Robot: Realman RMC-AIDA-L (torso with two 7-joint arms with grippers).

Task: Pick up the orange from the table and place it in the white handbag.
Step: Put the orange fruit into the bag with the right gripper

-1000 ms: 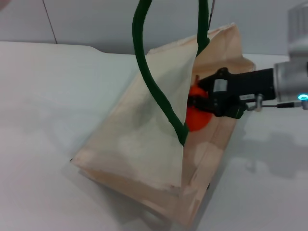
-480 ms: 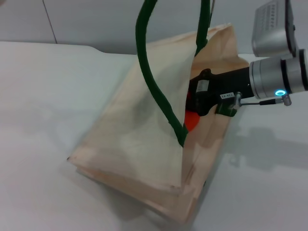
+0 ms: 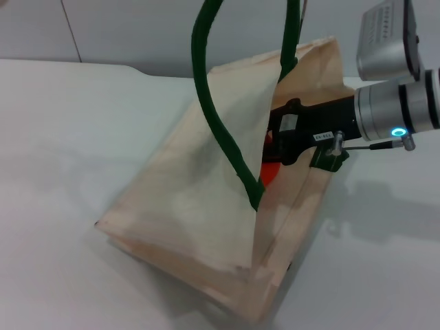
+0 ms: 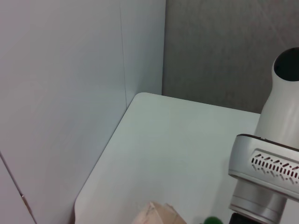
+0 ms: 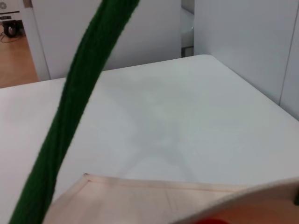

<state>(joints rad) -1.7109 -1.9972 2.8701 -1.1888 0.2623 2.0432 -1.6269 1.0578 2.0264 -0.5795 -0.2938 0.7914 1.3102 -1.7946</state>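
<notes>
The bag (image 3: 199, 213) sits nearest, its closed bottom corner resting on the table (image 3: 62, 137) and its mouth tipped up and away, towards the far right. That tilt looks deliberate: the green handles (image 3: 213, 124) run straight up out of the top of the head view, taut, so something above is lifting them. I'd judge that to be the left arm, though its claw never shows in any view and I can't say whether it is clenched. Pulled up like this, the near panel stands away from the far one and leaves a gap wide enough to reach into.

Further in, the right gripper (image 3: 275, 148) comes across from the right, its black body level and its tip pushed past the bag's rim, between the two cloth panels. The orange (image 3: 269, 172) shows as a red sliver just under the gripper's tip, inside the mouth and half hidden by the near panel and handle. From here I can't tell whether the fingers are clamped on it or have let go.

In the right wrist view a handle (image 5: 70, 121) crosses close by, the bag's hem (image 5: 140, 184) lies beneath, and a trace of orange peeks at the edge, so the fruit is within the opening and the drop looks close.
</notes>
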